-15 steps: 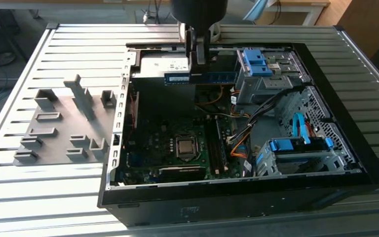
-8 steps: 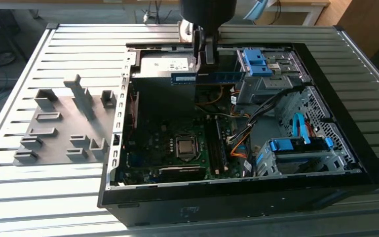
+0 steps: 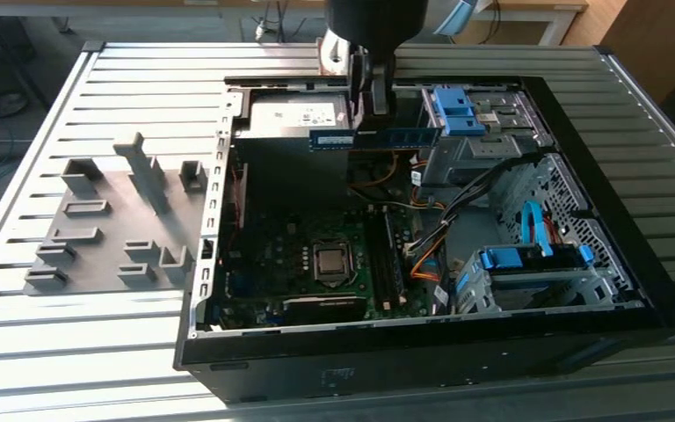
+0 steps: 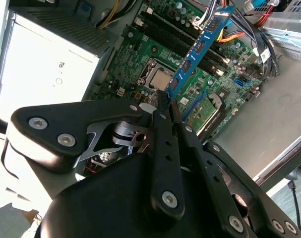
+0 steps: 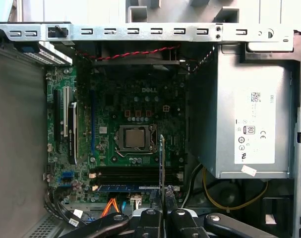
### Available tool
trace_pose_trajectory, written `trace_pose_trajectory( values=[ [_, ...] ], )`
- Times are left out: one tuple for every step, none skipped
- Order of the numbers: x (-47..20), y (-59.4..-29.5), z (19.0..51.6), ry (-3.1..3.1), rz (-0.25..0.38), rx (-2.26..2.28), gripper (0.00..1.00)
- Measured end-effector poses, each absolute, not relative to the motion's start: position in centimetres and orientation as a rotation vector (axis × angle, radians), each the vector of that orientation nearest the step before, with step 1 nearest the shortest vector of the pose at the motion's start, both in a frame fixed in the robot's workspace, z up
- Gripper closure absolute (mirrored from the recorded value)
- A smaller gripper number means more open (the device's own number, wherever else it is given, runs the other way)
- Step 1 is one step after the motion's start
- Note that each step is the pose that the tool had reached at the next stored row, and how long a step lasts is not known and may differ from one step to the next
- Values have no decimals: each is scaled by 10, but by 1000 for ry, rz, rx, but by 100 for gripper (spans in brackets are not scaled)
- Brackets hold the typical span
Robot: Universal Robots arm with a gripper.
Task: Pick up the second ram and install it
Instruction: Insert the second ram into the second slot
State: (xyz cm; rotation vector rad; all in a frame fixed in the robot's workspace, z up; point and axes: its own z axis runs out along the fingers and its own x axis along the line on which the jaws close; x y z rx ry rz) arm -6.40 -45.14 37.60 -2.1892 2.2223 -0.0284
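The second ram (image 3: 375, 138) is a long blue-green stick held level above the open computer case (image 3: 654, 290), near its far wall. My gripper (image 3: 367, 119) is shut on its upper edge. In the second wrist view the second ram (image 4: 200, 49) juts out from my gripper (image 4: 167, 106) over the motherboard (image 4: 155, 54). In the first wrist view the second ram (image 5: 162, 163) is edge-on above the black memory slots (image 5: 130, 173), with my gripper (image 5: 162, 210) clamped on it. Another blue stick (image 5: 135, 188) sits in a slot beside them.
A grey slotted tray (image 3: 115, 229) lies on the table at the exterior view's left. Inside the case are the power supply (image 5: 244, 124), the processor socket (image 5: 135, 137), orange and black cables (image 3: 431, 255) and blue-tabbed drive cages (image 3: 526, 259).
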Motion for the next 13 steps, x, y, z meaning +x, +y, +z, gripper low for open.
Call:
trace_pose_trajectory(
  values=[
    [-64, -451, 376, 2222, -28, -2189, 86],
    [-64, -451, 376, 2222, -28, -2189, 86],
    [-64, -451, 376, 2222, -28, -2189, 86],
    [-64, -451, 376, 2222, -28, -2189, 86],
    [-64, -451, 376, 2222, -28, -2189, 86],
    [-64, -451, 376, 2222, -28, -2189, 86],
    [-64, -451, 376, 2222, -28, -2189, 86],
    [-64, -451, 376, 2222, -28, -2189, 86],
    [-64, -451, 376, 2222, -28, -2189, 86],
    [-64, -451, 376, 2224, -28, -2188, 86],
    [-64, -451, 376, 2227, -29, -2185, 86],
    [-64, -451, 376, 2233, -29, -2179, 86],
    [-64, -451, 376, 2239, -29, -2173, 86]
  ],
)
